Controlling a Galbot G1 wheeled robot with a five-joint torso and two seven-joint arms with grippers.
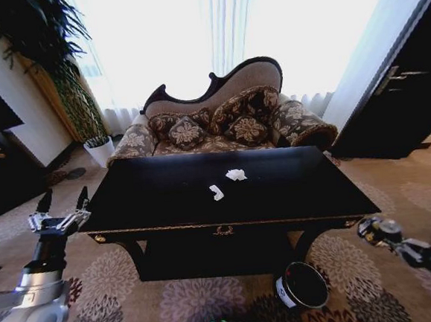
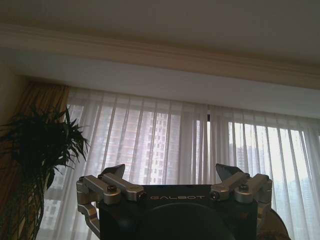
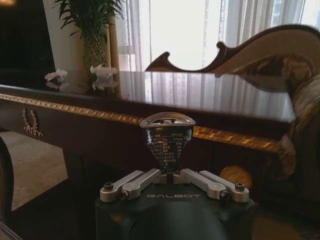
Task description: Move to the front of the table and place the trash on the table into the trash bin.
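Head view: the table [image 1: 166, 198] is seen from above as a big, flat, shiny black rectangle with curved legs and a small gold emblem [image 1: 222, 230] on its front edge. Two crumpled white paper scraps [image 1: 236, 175] lie near the middle of the top, close together but not touching. The trash bin [image 1: 303, 285] is a small round dark tub with a white label, and it stands on the flowered carpet [image 1: 121, 288] just in front of the table, toward the right leg. A padded sofa [image 1: 220, 119] with a curvy dark frame is seen behind the table.

The left gripper [image 1: 61, 205] is held up beside the table's left corner, with its dark fingers spread wide and nothing between them. The right gripper [image 1: 374, 230] is held low by the table's right front corner, above the carpet.

From the right wrist view, the right gripper [image 3: 167, 131] is seen closed on a crushed dark can [image 3: 167, 137], which has a round, shiny silver end and tiny print on it. The gold trim [image 3: 75, 111] along the table edge and the scraps [image 3: 102, 72] are seen from the side.

From the left wrist view, the left gripper [image 2: 172, 177] is seen wide open against white curtains [image 2: 165, 145] and a leafy plant [image 2: 35, 145].
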